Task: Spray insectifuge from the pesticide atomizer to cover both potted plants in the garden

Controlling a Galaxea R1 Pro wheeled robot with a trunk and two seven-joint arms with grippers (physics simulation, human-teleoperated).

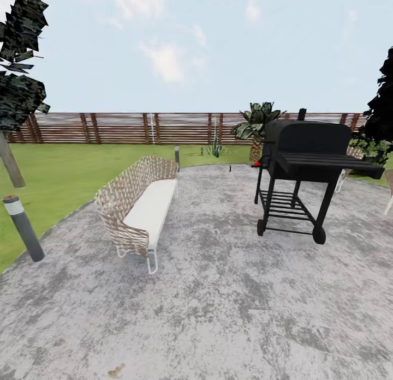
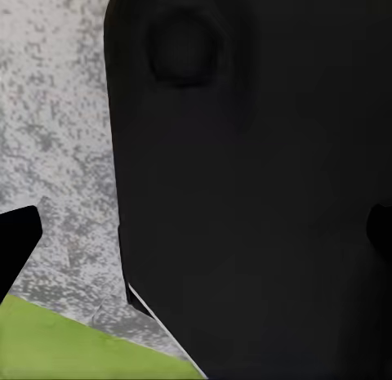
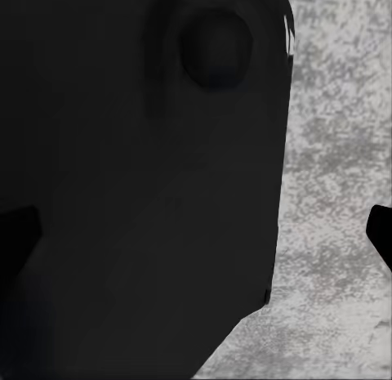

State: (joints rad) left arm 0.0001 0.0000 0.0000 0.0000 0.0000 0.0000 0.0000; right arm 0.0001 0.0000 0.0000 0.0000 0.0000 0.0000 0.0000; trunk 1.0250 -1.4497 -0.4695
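Head view: grey mottled patio (image 1: 229, 293), lawn (image 1: 60, 167) at 10 o'clock, slat fence (image 1: 136, 128) at 12; possibly a potted plant (image 1: 214, 148). End effector state: cannot tell.

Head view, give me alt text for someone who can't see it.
A grey stone patio holds a wicker bench on the left and a black grill on the right. Behind lie lawn, a slatted wooden fence and pale sky.

Your robot's body (image 2: 245, 192) is a smooth matte black shell with a round dimple, and black finger tips (image 2: 16, 241) edge both wrist views.
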